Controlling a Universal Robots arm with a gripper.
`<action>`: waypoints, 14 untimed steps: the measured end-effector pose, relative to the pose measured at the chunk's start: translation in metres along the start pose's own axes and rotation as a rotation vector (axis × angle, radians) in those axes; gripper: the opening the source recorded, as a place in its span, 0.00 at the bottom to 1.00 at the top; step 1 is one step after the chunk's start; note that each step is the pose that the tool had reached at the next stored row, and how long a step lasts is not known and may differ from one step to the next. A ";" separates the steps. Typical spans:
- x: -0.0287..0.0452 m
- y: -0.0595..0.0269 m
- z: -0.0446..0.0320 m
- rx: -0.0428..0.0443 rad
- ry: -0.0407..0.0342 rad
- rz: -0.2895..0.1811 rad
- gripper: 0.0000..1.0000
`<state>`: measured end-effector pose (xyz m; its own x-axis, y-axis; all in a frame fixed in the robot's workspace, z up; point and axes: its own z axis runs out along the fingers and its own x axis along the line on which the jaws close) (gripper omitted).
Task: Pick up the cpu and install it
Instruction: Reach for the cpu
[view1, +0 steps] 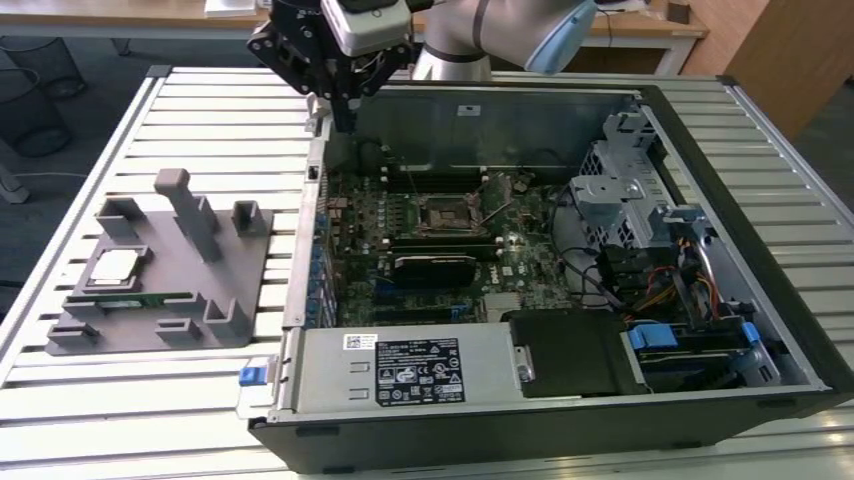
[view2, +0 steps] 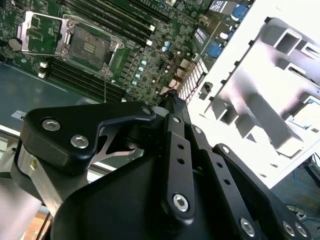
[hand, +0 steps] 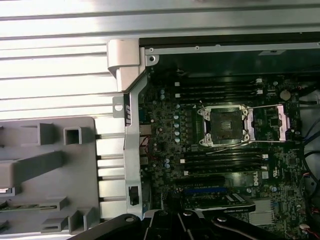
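Note:
The cpu (view1: 114, 268), a small square chip with a silver top, lies flat on the grey tray (view1: 200, 300) at the exterior view's left, outside the computer case. My gripper (view1: 344, 122) hangs above the case's far left corner, well away from the chip; its thin fingers are shut together with nothing between them. In the second wrist view the gripper (view2: 172, 97) tapers to a closed tip. The empty processor socket (view1: 447, 212) sits mid-motherboard with its metal lid swung open. It appears in both wrist views as the socket (hand: 223, 125) and the socket (view2: 87, 45).
The open case (view1: 747, 330) holds drive cages and cables at the exterior view's right and a power supply (view1: 400, 370) in front. A green memory stick (view1: 127, 300) lies on the tray near upright blocks (view1: 187, 210). The case wall (hand: 131, 130) separates the tray (hand: 50, 165) from the motherboard.

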<state>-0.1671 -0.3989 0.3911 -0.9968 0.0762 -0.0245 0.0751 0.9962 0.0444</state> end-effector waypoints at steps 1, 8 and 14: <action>0.0003 0.0000 0.0000 0.0000 0.0000 0.000 0.11; 0.0023 -0.0002 0.0001 0.0000 0.0000 0.000 0.11; 0.0040 -0.0003 0.0002 0.0001 0.0000 0.000 0.11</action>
<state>-0.1711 -0.3989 0.3908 -0.9968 0.0762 -0.0244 0.0751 0.9962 0.0443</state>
